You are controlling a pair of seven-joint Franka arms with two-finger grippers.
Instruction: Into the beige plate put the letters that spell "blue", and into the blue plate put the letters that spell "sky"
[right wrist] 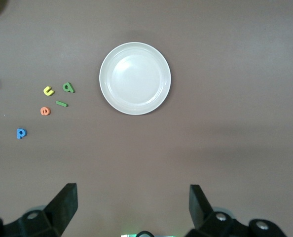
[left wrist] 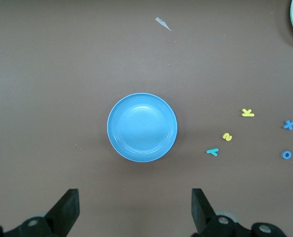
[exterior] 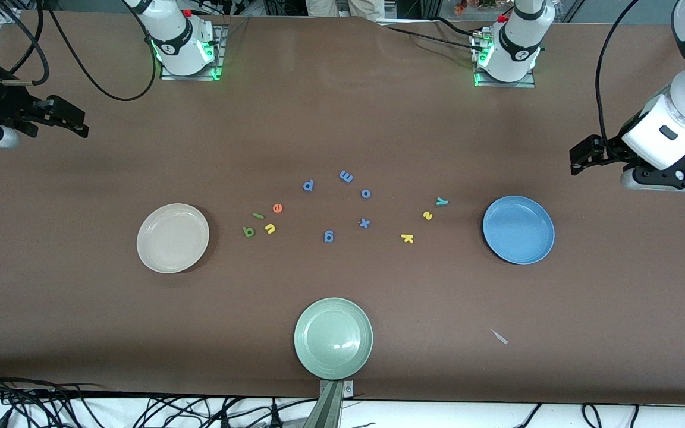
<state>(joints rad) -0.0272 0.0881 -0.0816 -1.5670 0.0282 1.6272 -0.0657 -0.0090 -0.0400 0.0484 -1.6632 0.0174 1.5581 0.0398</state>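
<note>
Left gripper (left wrist: 131, 212) and right gripper (right wrist: 131, 210) gape wide, empty; no readable labels.

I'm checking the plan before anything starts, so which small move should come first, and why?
Probably lower the open right tool toward the tiny dark green foam letter b, the letter closest to the round cream-beige plate. All letters lie on the table, and all three plates are empty.

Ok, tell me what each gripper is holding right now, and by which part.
Nothing is held. The left gripper hangs open near the blue plate; the right gripper hangs open near the beige plate. All letters lie on the table.
</note>
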